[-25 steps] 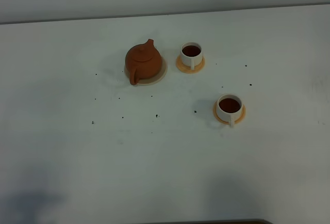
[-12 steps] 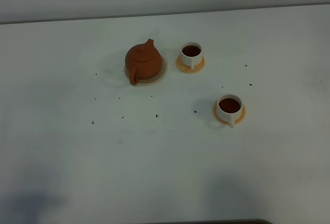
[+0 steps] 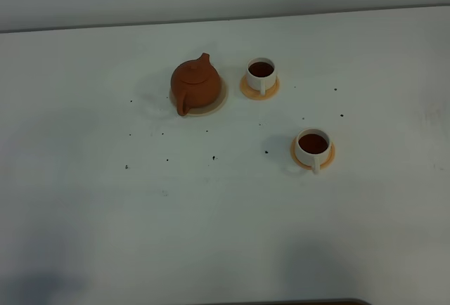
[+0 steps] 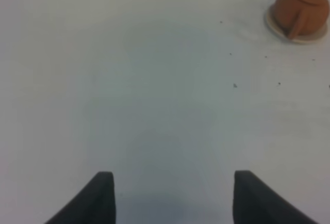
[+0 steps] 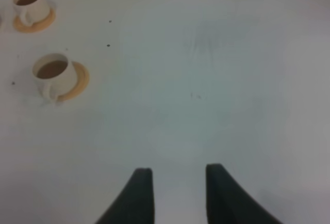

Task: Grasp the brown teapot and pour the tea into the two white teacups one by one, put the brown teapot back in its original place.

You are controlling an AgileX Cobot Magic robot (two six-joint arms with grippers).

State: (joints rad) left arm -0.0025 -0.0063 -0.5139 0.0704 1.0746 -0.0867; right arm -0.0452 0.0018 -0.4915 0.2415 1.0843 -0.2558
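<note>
The brown teapot [image 3: 195,86] stands upright on its pale beige coaster [image 3: 219,102] at the table's back middle; it also shows in the left wrist view [image 4: 300,8]. Two white teacups hold dark tea, each on an orange saucer: one [image 3: 261,75] right of the teapot, one [image 3: 312,147] nearer and further right. Both show in the right wrist view [image 5: 29,4], [image 5: 51,74]. Neither gripper shows in the high view. My left gripper [image 4: 172,195] is open and empty, far from the teapot. My right gripper [image 5: 178,190] has a narrow gap between its fingers and holds nothing.
The white table [image 3: 211,213] carries several small dark specks [image 3: 214,157] in front of the teapot and near the cups. Its far edge [image 3: 105,27] meets a grey wall. A dark strip [image 3: 295,302] shows at the table's front edge.
The teapot and cups have not moved. The dark shadow at the front left of the table has faded and shrunk toward the edge.
</note>
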